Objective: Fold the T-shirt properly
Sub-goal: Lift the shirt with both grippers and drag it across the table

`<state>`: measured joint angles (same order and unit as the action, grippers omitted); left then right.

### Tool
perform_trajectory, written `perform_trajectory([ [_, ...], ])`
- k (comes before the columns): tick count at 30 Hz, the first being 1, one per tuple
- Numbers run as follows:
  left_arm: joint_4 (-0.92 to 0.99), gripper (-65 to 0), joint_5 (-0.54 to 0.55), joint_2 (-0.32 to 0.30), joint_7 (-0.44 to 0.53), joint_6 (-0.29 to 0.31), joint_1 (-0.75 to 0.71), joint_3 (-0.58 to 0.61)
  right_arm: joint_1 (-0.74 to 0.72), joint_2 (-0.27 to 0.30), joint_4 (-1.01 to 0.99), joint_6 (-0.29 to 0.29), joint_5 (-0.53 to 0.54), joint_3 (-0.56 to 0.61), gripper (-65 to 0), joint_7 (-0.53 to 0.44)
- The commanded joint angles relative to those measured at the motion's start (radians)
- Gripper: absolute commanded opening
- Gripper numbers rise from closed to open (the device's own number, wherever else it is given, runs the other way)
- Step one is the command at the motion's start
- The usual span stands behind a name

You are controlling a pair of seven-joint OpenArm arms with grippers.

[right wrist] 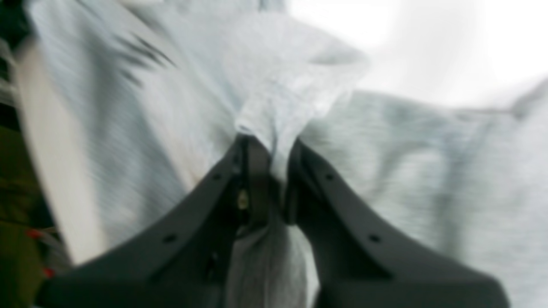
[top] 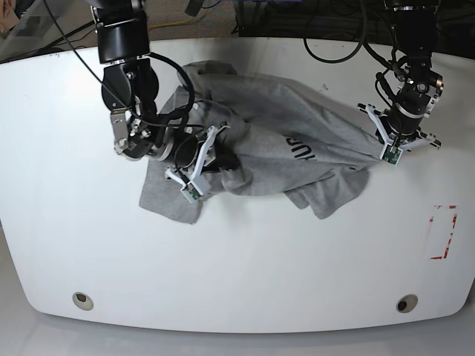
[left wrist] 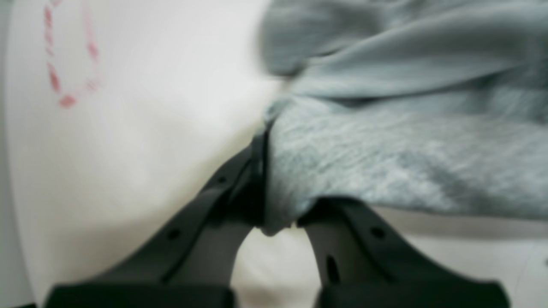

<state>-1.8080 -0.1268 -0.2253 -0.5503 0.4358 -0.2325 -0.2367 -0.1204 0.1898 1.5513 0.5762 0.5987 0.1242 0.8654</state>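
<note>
Barely begun, judging by the heather-grey T-shirt (top: 260, 148): a crumpled heap across the upper middle of the white worktop (top: 237, 267), no clean fold anywhere, black lettering half buried in wrinkles near the middle. Bunched and lifted at both ends, sagging between.

Left claw (left wrist: 278, 214), at the right of the base view, clenched on a pinch of grey cloth at the shirt's edge; seen from the wrist, fabric squeezed between the dark jaws.

Right claw (right wrist: 276, 171), at the left of the base view, likewise clamped on a ridge of cloth rising between its jaws. Both wrist views smeared with blur.

Red dashed marking (top: 444, 231) at the right of the worktop, well apart from the shirt.

Left to do, by the look of it: spreading flat, smoothing, then every fold.
</note>
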Motion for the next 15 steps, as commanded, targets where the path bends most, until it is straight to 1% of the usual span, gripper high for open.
perform_trajectory([
  [1, -0.039, -64.9, 0.002, -0.010, 0.020, -0.012, 0.043, 0.021, -0.058, 0.050, 0.030, 0.008, 0.040, -0.007, -65.0, -0.030],
  [5, -0.046, -64.9, -0.006, -0.013, 0.020, -0.012, 0.111, 0.055, -0.150, 0.126, -0.005, 0.051, 0.142, -0.008, -65.0, -0.030],
  [6, -0.048, -65.0, -0.017, -0.013, 0.020, -0.012, 0.124, 0.058, -0.172, 0.139, -0.016, 0.055, 0.162, -0.008, -65.0, -0.030],
  [8, -0.052, -65.0, -0.072, -0.010, 0.020, -0.012, 0.167, 0.059, -0.246, 0.179, -0.051, 0.064, 0.206, -0.008, -65.0, -0.028],
  [10, -0.052, -65.0, -0.098, -0.009, 0.020, -0.012, 0.203, 0.059, -0.293, 0.201, -0.079, 0.066, 0.229, -0.008, -65.0, -0.028],
  [12, -0.052, -65.0, -0.116, -0.009, 0.020, -0.012, 0.247, 0.059, -0.371, 0.225, -0.120, 0.077, 0.254, -0.008, -65.0, -0.024],
  [15, -0.059, -65.0, -0.119, -0.013, 0.020, -0.012, 0.292, 0.056, -0.470, 0.256, -0.167, 0.094, 0.275, -0.004, -65.0, -0.024],
])
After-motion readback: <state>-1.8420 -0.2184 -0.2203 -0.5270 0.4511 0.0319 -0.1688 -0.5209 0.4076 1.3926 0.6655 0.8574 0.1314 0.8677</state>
